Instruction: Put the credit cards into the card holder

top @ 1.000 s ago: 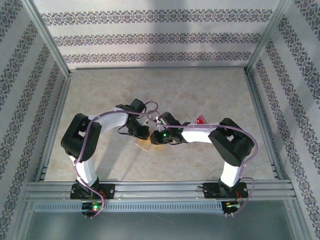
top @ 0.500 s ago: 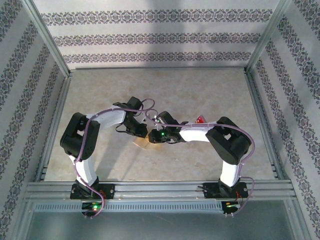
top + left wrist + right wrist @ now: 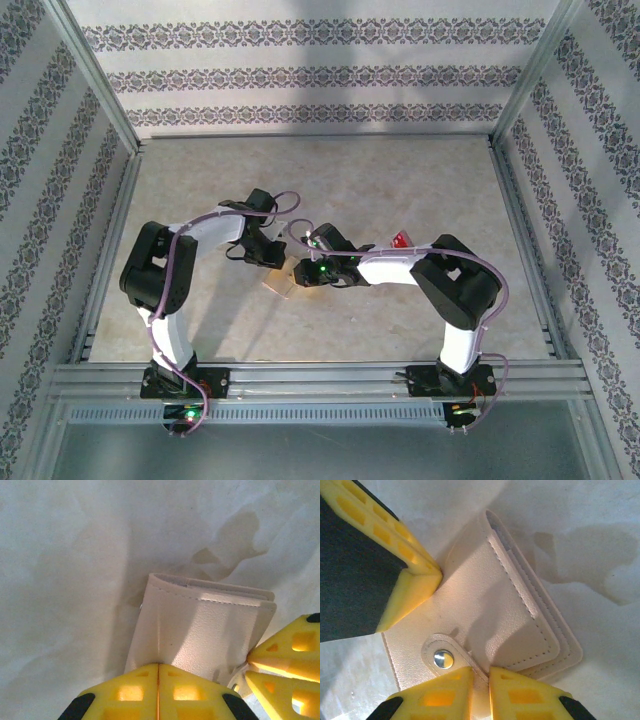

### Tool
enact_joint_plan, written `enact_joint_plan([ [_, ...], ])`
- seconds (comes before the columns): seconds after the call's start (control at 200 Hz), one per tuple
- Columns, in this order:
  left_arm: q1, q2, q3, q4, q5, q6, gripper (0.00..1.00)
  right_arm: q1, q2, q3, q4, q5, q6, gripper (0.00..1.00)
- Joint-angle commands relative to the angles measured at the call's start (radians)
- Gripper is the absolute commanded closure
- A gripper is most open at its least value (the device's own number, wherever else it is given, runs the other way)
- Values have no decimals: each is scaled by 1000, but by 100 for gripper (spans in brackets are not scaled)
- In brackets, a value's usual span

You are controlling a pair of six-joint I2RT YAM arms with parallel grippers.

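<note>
- Right now, the left gripper [image 3: 158, 666] has its two yellow fingers pressed tight together, with no gap between them. Their tips sit right at the near edge of the card holder. I cannot tell if they pinch any of it.
- Next comes the card holder [image 3: 490, 610]. It is tan and folded shut. It lies flat on the pale table [image 3: 400, 180], in the middle, between the two arms.
- On its other side, the right gripper [image 3: 481, 672] is nearly closed, with just a thin crack between its fingers. The little snap tab [image 3: 442, 657] runs into that crack, so the fingers look like they are pinching the tab.
- Farther right, the red card [image 3: 402, 240] lies on the table beside the right arm, well apart from the card holder.
- I think the job has hardly begun. No card looks to be inside yet. The holder has to be unsnapped and opened first. After that, the red card must be picked up and slid into a pocket.
</note>
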Motion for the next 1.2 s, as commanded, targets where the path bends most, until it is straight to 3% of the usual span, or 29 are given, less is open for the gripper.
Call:
enact_joint_plan([
  [0.0,6,39,-45,19,3,-6,92,16,-43,12,-6,11,-21,82],
  [0.944,-25,-33,-128,72,68,-31,93,47,72,77,25,54,-25,83],
  [1.199,-24,-22,-119,70,68,-32,93,78,53,71,-48,101,-58,83],
])
